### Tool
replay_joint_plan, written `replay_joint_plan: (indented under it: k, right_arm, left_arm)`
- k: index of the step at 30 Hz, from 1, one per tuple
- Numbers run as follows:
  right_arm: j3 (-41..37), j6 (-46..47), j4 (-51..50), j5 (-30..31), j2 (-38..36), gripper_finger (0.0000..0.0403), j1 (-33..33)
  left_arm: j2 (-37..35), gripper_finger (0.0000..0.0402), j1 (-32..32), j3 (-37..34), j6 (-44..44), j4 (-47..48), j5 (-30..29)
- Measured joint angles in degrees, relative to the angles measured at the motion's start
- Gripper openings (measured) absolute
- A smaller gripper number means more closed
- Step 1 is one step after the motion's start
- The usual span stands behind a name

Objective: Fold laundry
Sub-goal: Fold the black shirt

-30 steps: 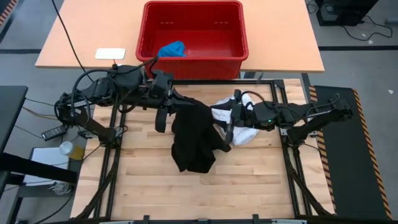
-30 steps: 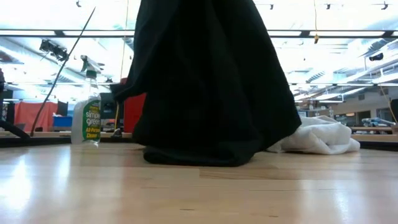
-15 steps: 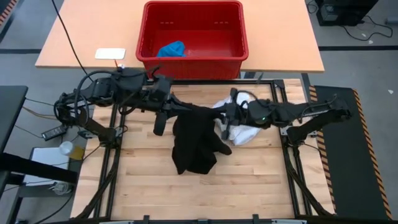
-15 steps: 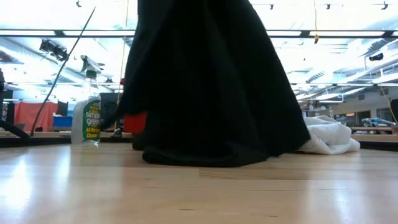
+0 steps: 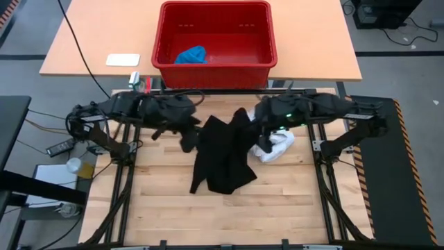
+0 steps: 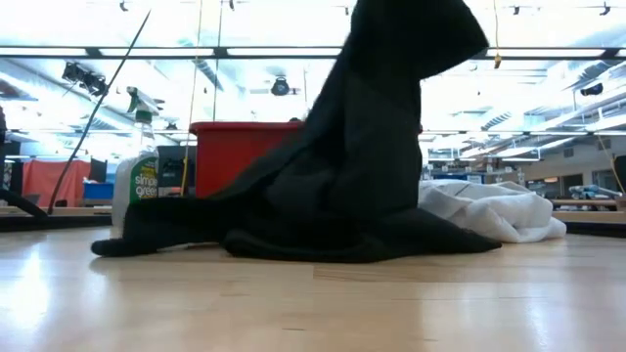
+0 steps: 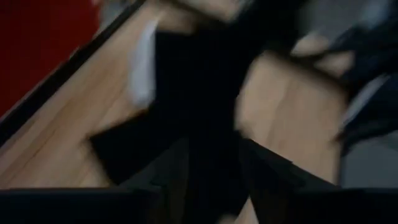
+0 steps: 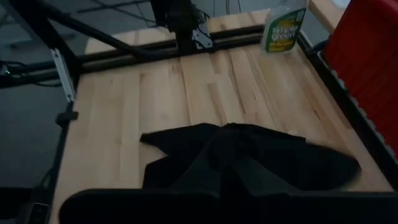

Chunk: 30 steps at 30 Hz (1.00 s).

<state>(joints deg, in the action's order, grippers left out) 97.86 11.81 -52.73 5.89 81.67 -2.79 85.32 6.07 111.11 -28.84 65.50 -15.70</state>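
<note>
The black garment (image 5: 220,154) lies mostly heaped on the wooden table (image 5: 166,208). One part of it is pulled up toward my right gripper (image 5: 252,125), which is shut on it. In the low view its left part (image 6: 147,240) lies flat on the table. My left gripper (image 5: 187,139) stands open at the garment's left edge, with dark cloth showing between its fingers (image 7: 171,177). The white garment (image 5: 277,146) lies crumpled on the table below my right arm. The blue garment (image 5: 191,54) sits inside the red basket (image 5: 267,62). My left gripper has dark cloth between its open fingers in a blurred view; I cannot tell whether it touches it. My right gripper holds a raised bunch of the black garment (image 8: 230,152) at its right upper part, coming from the table's right. The cloth hangs from the hold (image 6: 411,39) and slopes down to the table.
A spray bottle (image 6: 137,186) stands at the table's far left corner. The red basket stands on a second table beyond the far edge, beside a white pad (image 5: 123,60). Bare wood (image 5: 229,215) stretches toward the near edge.
My left gripper has let go of the black garment and dropped lower. The garment's left part has fallen and now lies spread on the table. My right gripper has taken hold of the garment's right part.
</note>
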Motion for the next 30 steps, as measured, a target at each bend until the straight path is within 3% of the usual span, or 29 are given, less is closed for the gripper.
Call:
replay_joint_plan:
  k: [4,10,15,23,30]
  right_arm:
    - [0.75,0.04,0.38,-0.28,4.03,0.0006,0.41]
    - [2.5,0.11,1.02,-4.05,5.36,0.0008,0.12]
    - [2.62,0.41,2.98,-4.98,3.36,0.0009,0.09]
    - [2.63,1.71,3.41,-8.11,2.49,0.001,-0.03]
    - [2.6,1.69,6.28,-12.22,2.49,0.001,-0.94]
  left_arm:
    - [4.3,0.0198,2.78,0.05,5.18,-11.13,-2.68]
    - [9.91,0.0248,4.93,-0.04,8.06,-12.22,-10.54]
    - [13.77,0.0257,4.89,-0.06,13.75,-14.15,-12.86]
    - [15.33,0.0225,4.64,-0.02,18.1,-16.55,-20.5]
    - [15.23,0.0137,3.47,-0.02,20.91,-17.13,-20.62]
